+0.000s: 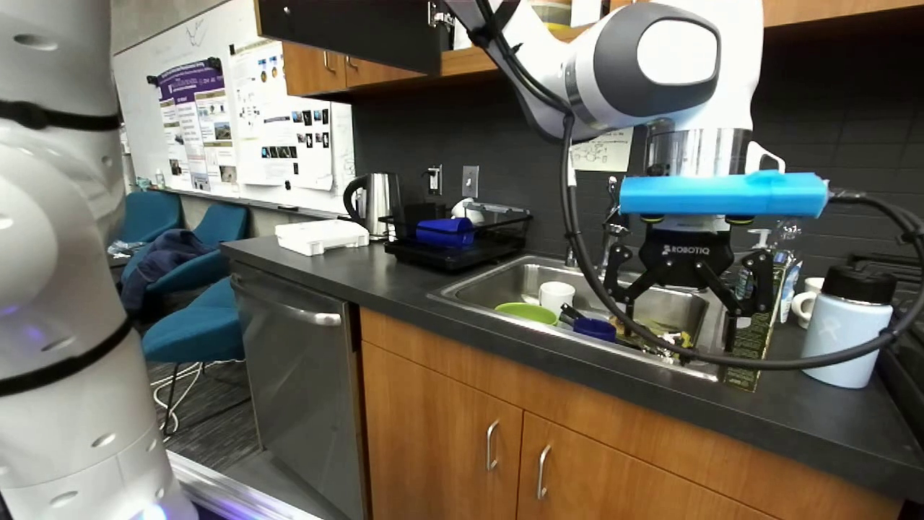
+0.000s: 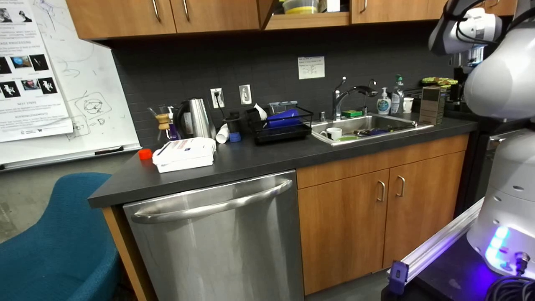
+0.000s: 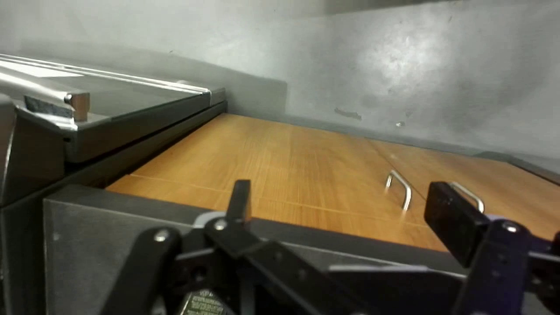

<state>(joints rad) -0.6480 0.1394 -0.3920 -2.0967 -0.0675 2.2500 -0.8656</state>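
One Robotiq gripper [image 1: 680, 321], right of centre, jaws spread, nothing held; one upright printed carton [image 1: 761, 336], long axis vertical, stands to its lower right, beside the stainless-steel sink [image 1: 494, 287].

At the left end of the tabletop [image 2: 250, 158], a white case [image 2: 184, 155] is laid, with a steel kettle [image 2: 201, 119] set behind it and a red object [image 2: 145, 154] placed to its left. Farther right, a blue container [image 2: 285, 119] is held in a black dish rack [image 2: 280, 136]. A note [image 2: 311, 67] is fixed to the far wall [image 2: 167, 71]. Below, a dishwasher [image 2: 221, 251] is fitted; a teal chair [image 2: 54, 238] is seen at near left.
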